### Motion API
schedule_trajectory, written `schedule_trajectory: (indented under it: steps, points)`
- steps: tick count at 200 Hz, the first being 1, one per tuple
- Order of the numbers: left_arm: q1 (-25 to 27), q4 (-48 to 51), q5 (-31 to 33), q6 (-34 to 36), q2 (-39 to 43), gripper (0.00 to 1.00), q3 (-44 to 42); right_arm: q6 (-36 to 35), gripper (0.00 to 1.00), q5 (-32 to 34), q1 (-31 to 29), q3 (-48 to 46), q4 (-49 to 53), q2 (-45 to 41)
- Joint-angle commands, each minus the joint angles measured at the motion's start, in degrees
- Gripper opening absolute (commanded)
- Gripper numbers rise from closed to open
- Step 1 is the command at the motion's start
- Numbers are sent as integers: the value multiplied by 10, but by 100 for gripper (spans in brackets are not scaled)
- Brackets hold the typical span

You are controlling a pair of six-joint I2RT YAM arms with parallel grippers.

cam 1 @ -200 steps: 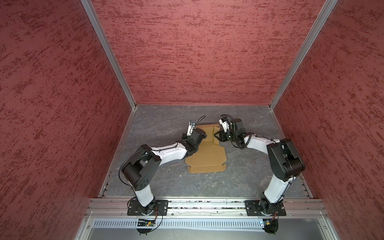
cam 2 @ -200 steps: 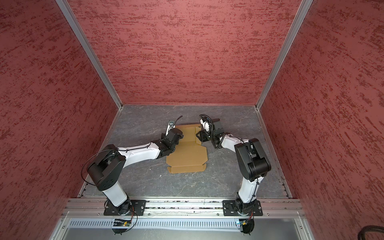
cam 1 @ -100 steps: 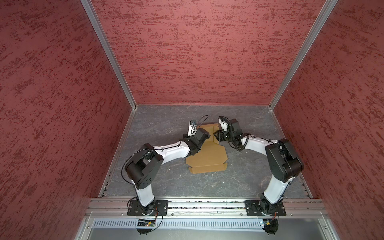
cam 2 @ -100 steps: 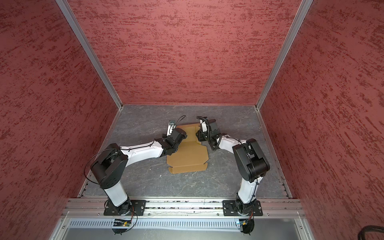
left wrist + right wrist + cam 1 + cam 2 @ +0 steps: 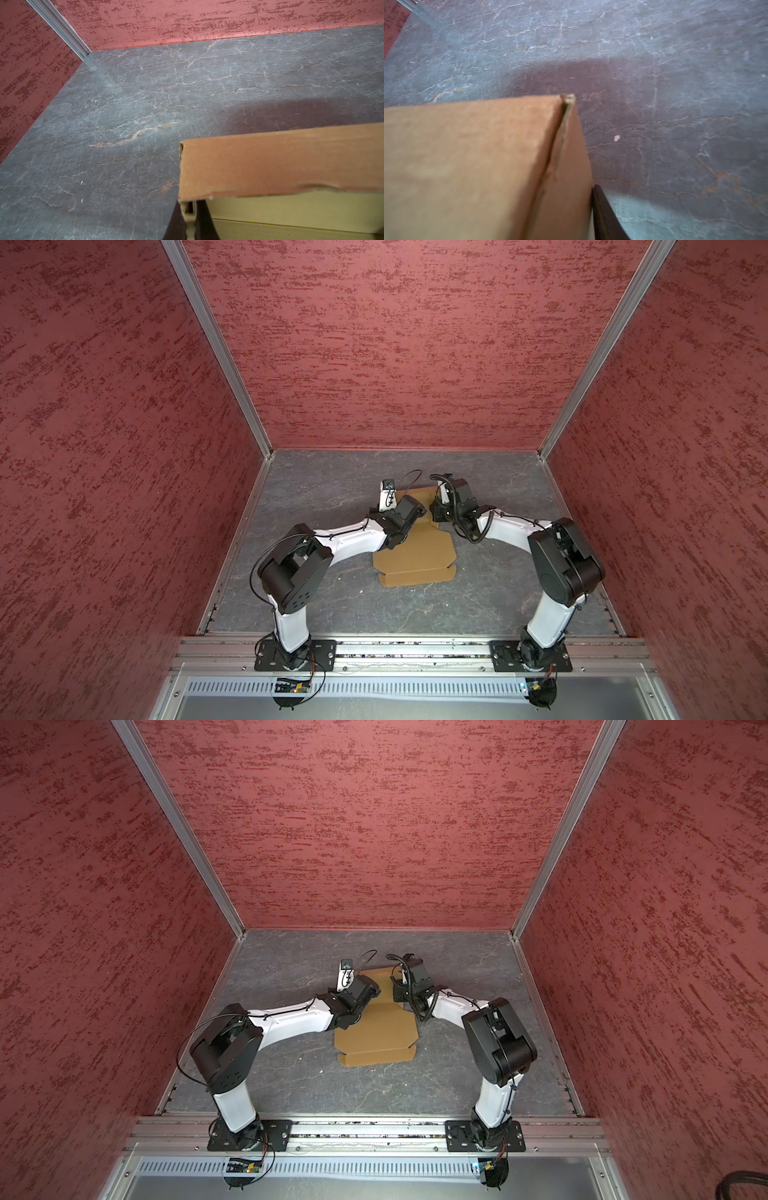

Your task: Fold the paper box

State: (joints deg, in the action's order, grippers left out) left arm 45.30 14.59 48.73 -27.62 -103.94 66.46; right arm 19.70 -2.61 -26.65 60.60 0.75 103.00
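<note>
The paper box point(image 5: 415, 556) point(image 5: 376, 1036) is a tan cardboard sheet lying mostly flat mid-table, with its far flap lifted. My left gripper point(image 5: 419, 512) point(image 5: 376, 990) sits at that far part. In the left wrist view it point(image 5: 188, 204) is shut on the cardboard's edge, under the raised flap point(image 5: 280, 162). My right gripper point(image 5: 436, 512) point(image 5: 397, 990) is close beside it at the flap's right end. The right wrist view shows one dark finger point(image 5: 602, 207) against the cardboard corner point(image 5: 467, 155). The cardboard hides the other finger.
Red textured walls point(image 5: 395, 344) close in the grey stone-patterned table point(image 5: 332, 489) at the back and on both sides. An aluminium rail point(image 5: 415, 651) with the two arm bases runs along the front. Bare table surrounds the sheet.
The right gripper has moved left toward the left gripper and its jaws have narrowed. The left wrist edged slightly to the right, still shut on the cardboard.
</note>
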Motion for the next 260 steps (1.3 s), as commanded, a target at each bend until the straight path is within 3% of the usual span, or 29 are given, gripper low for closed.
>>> schedule_trajectory:
  steps: [1, 77, 260]
  points:
    - [20, 22, -70, 2, -23, 0, 1, 23, 28, 3, -23, 31, 11, 10]
    - [20, 11, -75, 2, -17, 0, -7, 27, 20, 80, -45, 64, 59, 42]
    - [21, 8, -82, 8, -16, 0, 0, 19, 6, 165, -58, 81, 118, 66]
